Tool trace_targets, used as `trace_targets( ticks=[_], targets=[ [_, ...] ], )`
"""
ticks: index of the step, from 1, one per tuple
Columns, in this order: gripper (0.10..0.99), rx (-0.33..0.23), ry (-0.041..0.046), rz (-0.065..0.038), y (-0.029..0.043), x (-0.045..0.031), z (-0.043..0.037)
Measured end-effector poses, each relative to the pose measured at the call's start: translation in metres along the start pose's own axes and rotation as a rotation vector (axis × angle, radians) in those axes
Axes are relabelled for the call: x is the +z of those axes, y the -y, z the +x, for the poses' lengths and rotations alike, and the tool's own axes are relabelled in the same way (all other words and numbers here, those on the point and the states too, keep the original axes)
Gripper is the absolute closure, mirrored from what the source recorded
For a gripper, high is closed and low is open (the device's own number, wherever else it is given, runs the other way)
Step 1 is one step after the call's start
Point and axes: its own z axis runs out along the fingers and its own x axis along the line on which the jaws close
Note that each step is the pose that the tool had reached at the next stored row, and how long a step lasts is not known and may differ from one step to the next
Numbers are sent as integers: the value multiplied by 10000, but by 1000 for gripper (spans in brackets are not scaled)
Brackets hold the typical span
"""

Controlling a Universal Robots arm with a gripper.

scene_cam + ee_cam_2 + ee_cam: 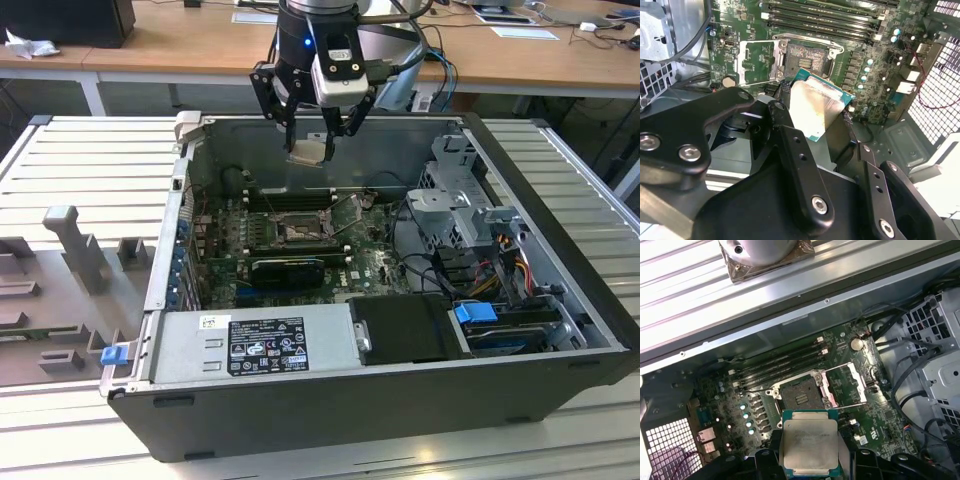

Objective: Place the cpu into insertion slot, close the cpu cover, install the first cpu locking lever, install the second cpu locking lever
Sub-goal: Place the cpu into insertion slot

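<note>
The gripper (311, 149) pinches the cpu (808, 446) between its fingers, well above the insertion slot (800, 395) in the open case. The cpu cover (829, 390) stands flipped open beside the socket. Seating it well likely means keeping the chip level, squaring it to the rim and lowering it straight, with no sliding.

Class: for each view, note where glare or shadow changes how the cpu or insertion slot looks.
Second wrist view: glare whitens much of the face of the cpu. First wrist view: the cpu is evenly lit, while the metal slats glare. Exterior view: the insertion slot sits shaded inside the case.
</note>
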Motion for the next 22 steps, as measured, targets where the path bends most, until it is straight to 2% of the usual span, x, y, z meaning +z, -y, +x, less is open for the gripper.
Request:
trace_targets(
  ticks=[22],
  targets=[
    [561,501,44,-10,0,1,0]
  ],
)
